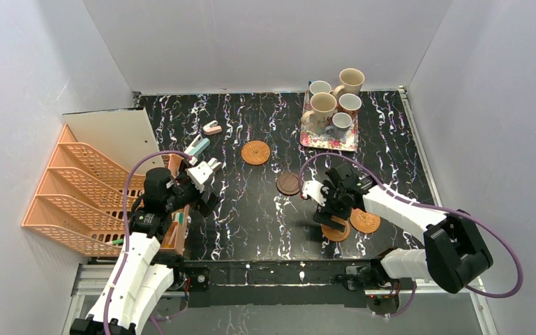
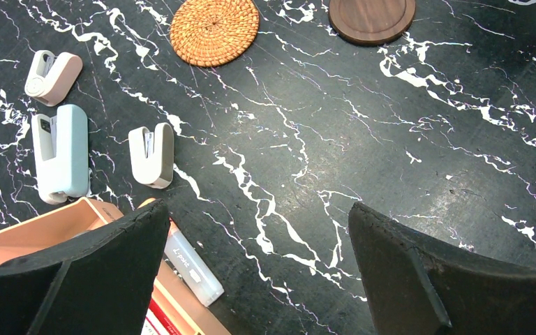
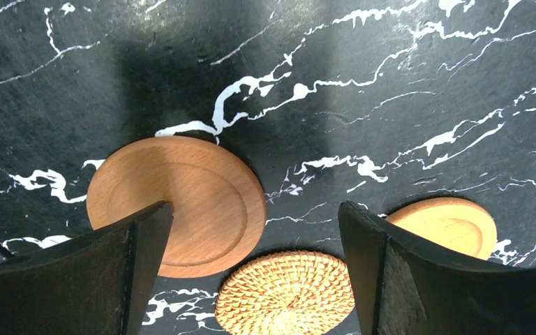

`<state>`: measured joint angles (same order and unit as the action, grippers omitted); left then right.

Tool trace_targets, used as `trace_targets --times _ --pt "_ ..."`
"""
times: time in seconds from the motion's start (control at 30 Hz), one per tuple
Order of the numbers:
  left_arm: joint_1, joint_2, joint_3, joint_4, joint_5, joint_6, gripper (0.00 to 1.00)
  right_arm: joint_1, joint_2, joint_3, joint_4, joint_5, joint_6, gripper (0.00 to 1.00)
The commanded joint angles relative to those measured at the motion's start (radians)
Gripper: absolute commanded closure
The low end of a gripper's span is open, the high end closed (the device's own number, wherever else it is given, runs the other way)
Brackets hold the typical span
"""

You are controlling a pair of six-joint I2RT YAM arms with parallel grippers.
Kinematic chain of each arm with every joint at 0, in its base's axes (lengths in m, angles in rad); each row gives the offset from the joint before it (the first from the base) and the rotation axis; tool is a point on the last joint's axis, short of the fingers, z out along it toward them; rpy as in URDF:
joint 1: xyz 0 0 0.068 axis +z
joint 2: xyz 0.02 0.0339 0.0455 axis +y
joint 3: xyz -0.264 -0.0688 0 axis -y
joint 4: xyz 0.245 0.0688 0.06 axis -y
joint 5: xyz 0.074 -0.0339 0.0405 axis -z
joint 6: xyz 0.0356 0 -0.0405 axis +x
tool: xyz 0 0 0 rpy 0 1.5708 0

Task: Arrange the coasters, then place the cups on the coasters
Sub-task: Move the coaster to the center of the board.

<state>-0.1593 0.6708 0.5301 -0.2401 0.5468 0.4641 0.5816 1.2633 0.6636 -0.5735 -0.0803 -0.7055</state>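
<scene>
coasters, five on the black marble table (image 1: 251,223), not lined up yet. woven rattan coaster (image 1: 255,152) sits mid-table alone, with the dark brown coaster (image 1: 288,183) near it, toward the right arm. the other three bunch at the near right: smooth wooden coaster (image 3: 181,202), second woven coaster (image 3: 286,293) just beside it, and another smooth coaster (image 3: 453,220) partly hidden behind a finger. cups (image 1: 322,108), all five, stand crowded on the floral tray (image 1: 321,143) at the far side, none on a coaster.

right gripper (image 3: 251,216) hovers low over that cluster, jaws spread as wide as they go, nothing in them. one finger overlaps the first smooth disc in its own camera; can't tell if it touches. left gripper (image 2: 258,216) is also wide open and empty, above bare table near the staplers (image 2: 152,153) and an orange box (image 2: 42,230).

handling guess: the discs look light, stiff and thin, and lie flat, so there's little edge to catch. the wooden ones have a smooth rim and are likely slippery on the marble, so they may skate when pinched; pinch across the rim from above. rattan is rougher, should grip better, slight give. they sit close, so a finger could nudge a neighbour. cups later: ceramic, heavier, breakable. take them by the rim wall or handle; they're packed tight, so watch for knocks.
</scene>
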Motion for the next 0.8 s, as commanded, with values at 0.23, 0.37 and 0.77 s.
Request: trace_targets --times 0.23,0.37,0.77 --pt "0.003 0.006 0.016 -0.007 0.019 0.007 0.02 0.023 0.182 0.037 0.328 0.189 0.060 0.02" --pt "0.003 0.005 0.015 -0.005 0.019 0.007 0.02 0.027 0.243 0.114 0.353 0.207 0.075 0.02" --pt "0.003 -0.004 0.011 -0.002 0.024 0.007 0.02 0.058 0.361 0.237 0.384 0.318 0.073 0.02"
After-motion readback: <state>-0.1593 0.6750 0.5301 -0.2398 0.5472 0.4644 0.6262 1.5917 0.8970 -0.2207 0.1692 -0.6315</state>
